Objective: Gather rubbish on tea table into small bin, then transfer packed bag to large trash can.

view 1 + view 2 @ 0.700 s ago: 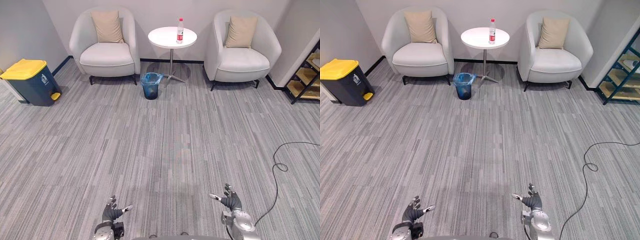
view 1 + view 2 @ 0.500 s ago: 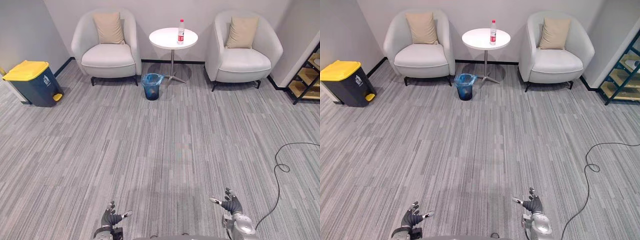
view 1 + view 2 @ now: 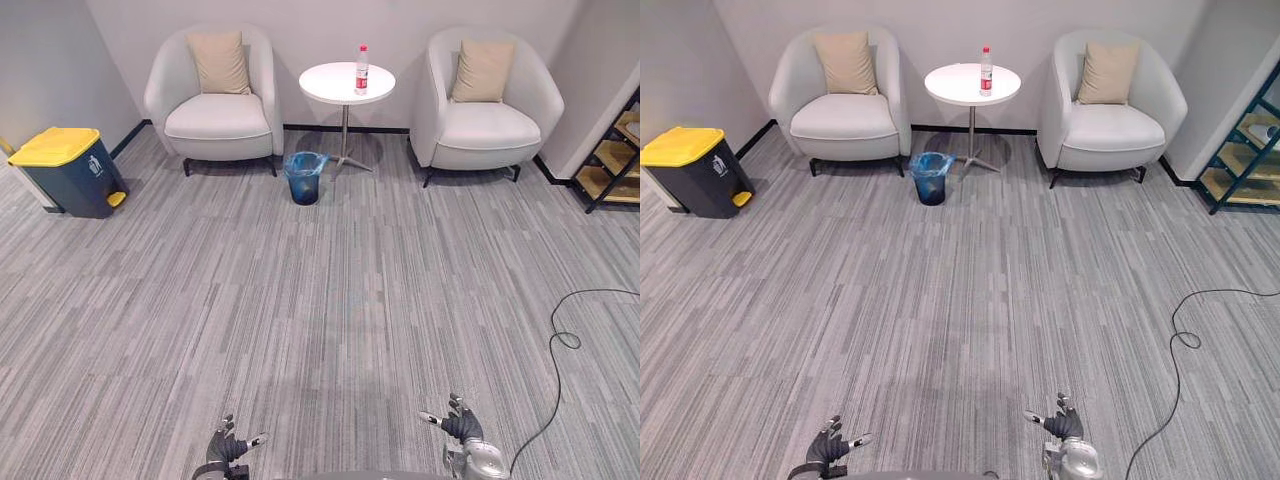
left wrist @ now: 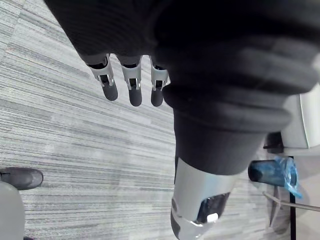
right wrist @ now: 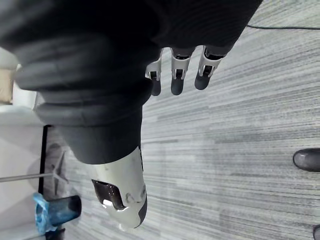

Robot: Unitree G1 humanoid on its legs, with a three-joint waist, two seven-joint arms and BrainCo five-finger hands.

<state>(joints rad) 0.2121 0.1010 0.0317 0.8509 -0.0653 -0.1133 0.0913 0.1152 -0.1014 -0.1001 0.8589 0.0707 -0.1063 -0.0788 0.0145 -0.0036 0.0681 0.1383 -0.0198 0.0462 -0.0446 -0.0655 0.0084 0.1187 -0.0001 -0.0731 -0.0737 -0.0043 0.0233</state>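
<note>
The left hand (image 3: 228, 450) and right hand (image 3: 460, 428) hung over the grey carpet (image 3: 330, 320) with fingers relaxed and holding nothing, well apart from the blue-lined small bin (image 3: 304, 175) beside the round tea table (image 3: 335, 85), which bore an upright bottle (image 3: 362, 63), with the yellow-lidded trash can (image 3: 68, 170) far left.

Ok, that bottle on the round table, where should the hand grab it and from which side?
I'd wrap the bottle round its middle, below the red cap: it stands upright and slim. Come level from the front, the open floor side, since armchairs flank the white table and a wall is behind.
</note>
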